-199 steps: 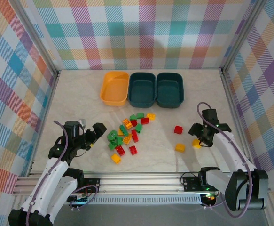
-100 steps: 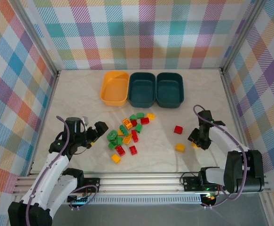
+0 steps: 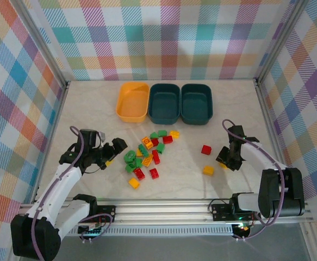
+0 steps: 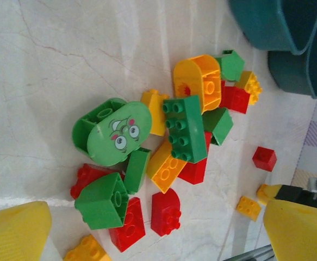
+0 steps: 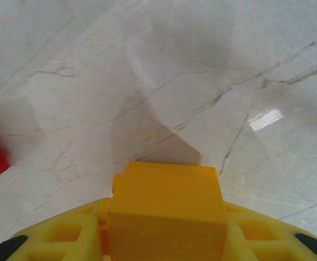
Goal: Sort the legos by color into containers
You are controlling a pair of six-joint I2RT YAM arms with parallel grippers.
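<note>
Barely started here: my right tool (image 3: pixel 227 161) grips one yellow brick (image 5: pixel 166 206) low over the tabletop (image 3: pixel 93 114), my left tool (image 3: pixel 113 152) gapes wide beside the pile (image 3: pixel 147 155) (reds, greens, yellows all jumbled), while the orange tub (image 3: pixel 132 101) and teal tubs (image 3: pixel 164 102) sit empty at the far side.

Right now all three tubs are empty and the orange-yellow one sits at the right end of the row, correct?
Not quite. The top external view shows the orange-yellow tub at the left end of the row, with one dark teal tub in the middle and the other dark teal tub at the right end. All three are empty, as you said.
</note>
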